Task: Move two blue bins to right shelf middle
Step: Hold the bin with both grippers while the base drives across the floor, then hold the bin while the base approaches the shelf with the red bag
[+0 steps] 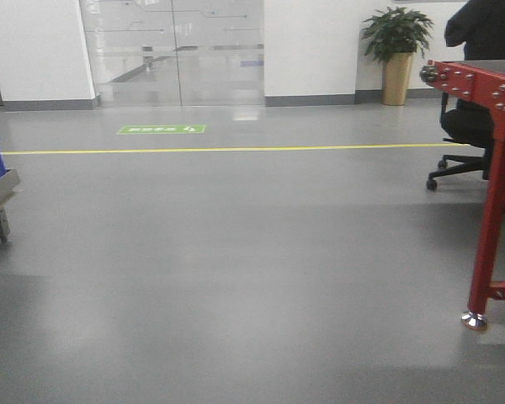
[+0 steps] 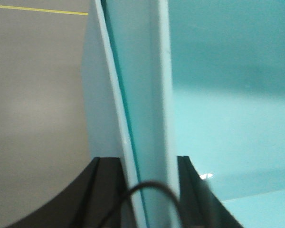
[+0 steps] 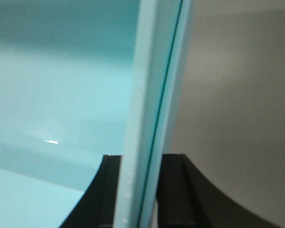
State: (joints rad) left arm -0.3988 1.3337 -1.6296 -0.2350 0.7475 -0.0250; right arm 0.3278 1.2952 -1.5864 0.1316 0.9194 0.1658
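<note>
The left claw (image 2: 147, 164) is clenched on a side wall of the pale blue bins (image 2: 228, 109), one finger on each side. The right claw (image 3: 141, 161) grips a wall the same way. Two thin walls sit pressed together. The bins' inside is at 3 o'clock for the left claw and 9 o'clock for the right. Beyond is grey floor (image 1: 236, 252).

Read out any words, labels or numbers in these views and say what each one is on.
Green floor sign: white characters, too blurred to read.
Glass doors: faint markings, nothing legible.
Pale blue bins: plain walls, no text in either wrist view.
</note>
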